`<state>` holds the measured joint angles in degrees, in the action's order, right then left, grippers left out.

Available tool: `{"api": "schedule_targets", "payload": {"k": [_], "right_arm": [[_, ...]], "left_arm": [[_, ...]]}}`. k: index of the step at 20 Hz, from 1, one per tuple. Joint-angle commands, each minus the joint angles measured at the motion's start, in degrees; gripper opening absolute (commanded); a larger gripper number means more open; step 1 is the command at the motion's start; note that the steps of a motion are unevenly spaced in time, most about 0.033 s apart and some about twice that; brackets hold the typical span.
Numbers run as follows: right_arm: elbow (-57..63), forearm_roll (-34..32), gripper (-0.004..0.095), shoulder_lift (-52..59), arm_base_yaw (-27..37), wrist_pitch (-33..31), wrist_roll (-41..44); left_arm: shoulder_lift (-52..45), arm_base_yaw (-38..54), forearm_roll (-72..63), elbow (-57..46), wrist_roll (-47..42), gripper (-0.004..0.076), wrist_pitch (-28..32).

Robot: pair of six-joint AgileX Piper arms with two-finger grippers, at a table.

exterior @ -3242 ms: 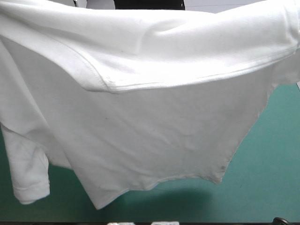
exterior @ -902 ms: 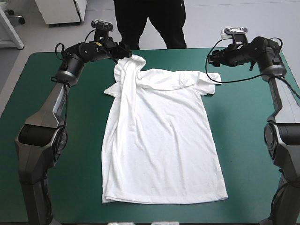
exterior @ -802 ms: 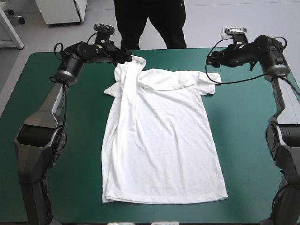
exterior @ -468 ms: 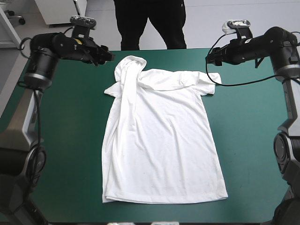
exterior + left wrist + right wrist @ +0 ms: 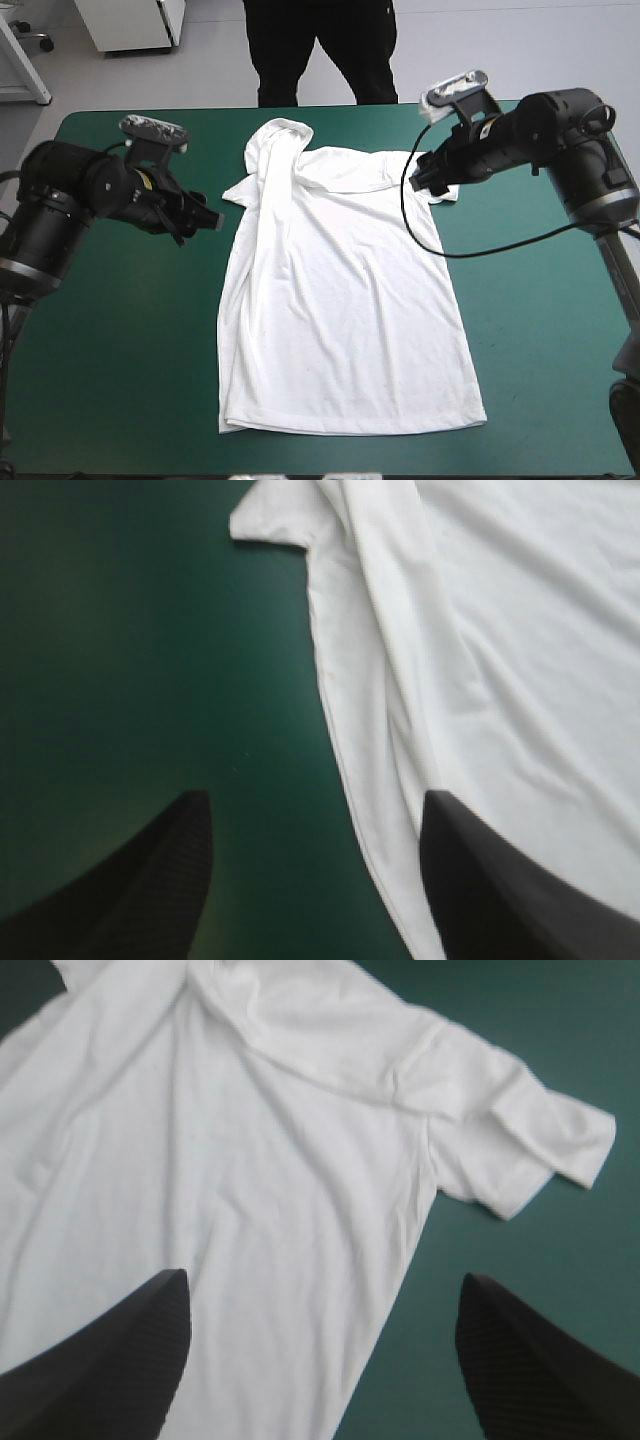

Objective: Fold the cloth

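The T-shirt [image 5: 345,300] lies spread on the teal-green surface [image 5: 540,340], its far-left shoulder rolled inward. The left pincer [image 5: 208,214] and the right pincer [image 5: 428,182] hover open and empty at the sleeves. Flattening that rolled shoulder first would likely give a cleaner fold.

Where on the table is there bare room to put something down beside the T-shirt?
Two wide bare strips of cover: one between the T-shirt and the cover's right edge, one between it and the left edge, both toward the near edge. Crowded by the sleeves: the left pincer and right pincer hover there, both open.
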<state>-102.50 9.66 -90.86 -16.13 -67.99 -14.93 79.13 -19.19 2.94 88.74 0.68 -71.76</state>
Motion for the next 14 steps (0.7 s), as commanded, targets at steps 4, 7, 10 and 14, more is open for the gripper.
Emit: {"api": "schedule_targets", "payload": {"k": [4,7,10,14], "right_arm": [[8.71,-12.64,0.0696,11.97,-6.66,-1.71,5.20],[11.55,-12.97,0.0648,16.31,-6.66,-1.71,5.66],[15.14,-15.23,0.0633,20.19,-6.66,-2.07,6.31],[19.41,-15.65,0.0633,22.25,-6.66,-1.95,6.31]], "left_arm": [[-6.54,-8.74,-2.09,-14.23,-4.95,0.0445,-2.12],[-7.00,-8.74,-4.86,-22.00,-6.27,0.0445,-2.12],[-7.54,-8.83,-11.30,-30.67,-6.40,0.0445,-1.75],[-8.03,-11.67,-12.16,-37.43,-8.76,0.0445,1.68]]}}
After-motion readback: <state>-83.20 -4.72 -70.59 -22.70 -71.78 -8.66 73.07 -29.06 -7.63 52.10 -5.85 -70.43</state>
